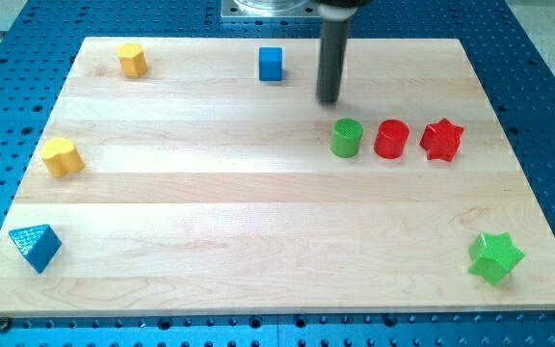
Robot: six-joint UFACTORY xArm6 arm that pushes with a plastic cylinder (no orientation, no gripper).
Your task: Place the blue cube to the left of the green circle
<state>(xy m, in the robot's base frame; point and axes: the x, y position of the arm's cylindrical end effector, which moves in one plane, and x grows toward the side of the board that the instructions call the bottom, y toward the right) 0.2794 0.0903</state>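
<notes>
The blue cube (271, 64) sits near the view's top edge of the wooden board (258, 212), a little left of centre. The green circle (346, 138) stands right of centre, lower than the cube. My tip (329, 100) is at the end of the dark rod, to the right of and below the blue cube and just above-left of the green circle. It touches neither block.
A red circle (391, 139) and a red star (441, 140) stand in a row right of the green circle. A green star (495, 257) is at bottom right. Two yellow blocks (132, 60) (62, 156) and a blue triangle (35, 247) lie at the left.
</notes>
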